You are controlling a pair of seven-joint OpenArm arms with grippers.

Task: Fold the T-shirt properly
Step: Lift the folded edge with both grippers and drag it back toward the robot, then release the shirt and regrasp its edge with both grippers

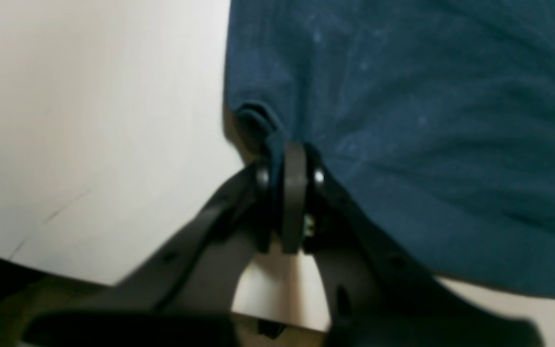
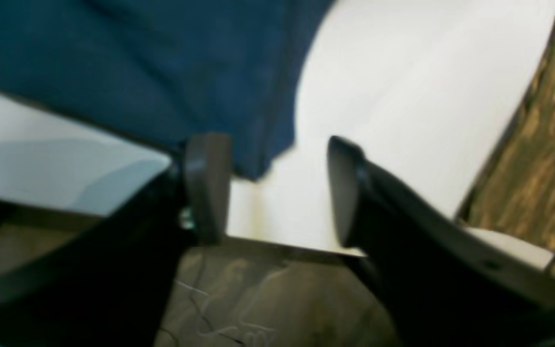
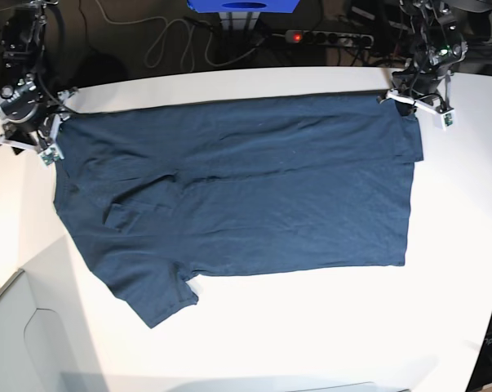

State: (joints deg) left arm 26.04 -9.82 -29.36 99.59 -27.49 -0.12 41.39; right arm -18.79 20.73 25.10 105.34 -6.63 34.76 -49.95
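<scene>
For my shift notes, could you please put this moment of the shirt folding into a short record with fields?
cloth: T-shirt, dark navy, partly folded
surface: white table
shirt layout: long axis runs left to right in the base view; one sleeve points toward the near-left
left gripper: fingers shut, pinching a corner of the shirt's edge
right gripper: fingers apart, holding nothing, shirt corner lying just beyond them
folds made: one, far side folded over toward the near side
</scene>
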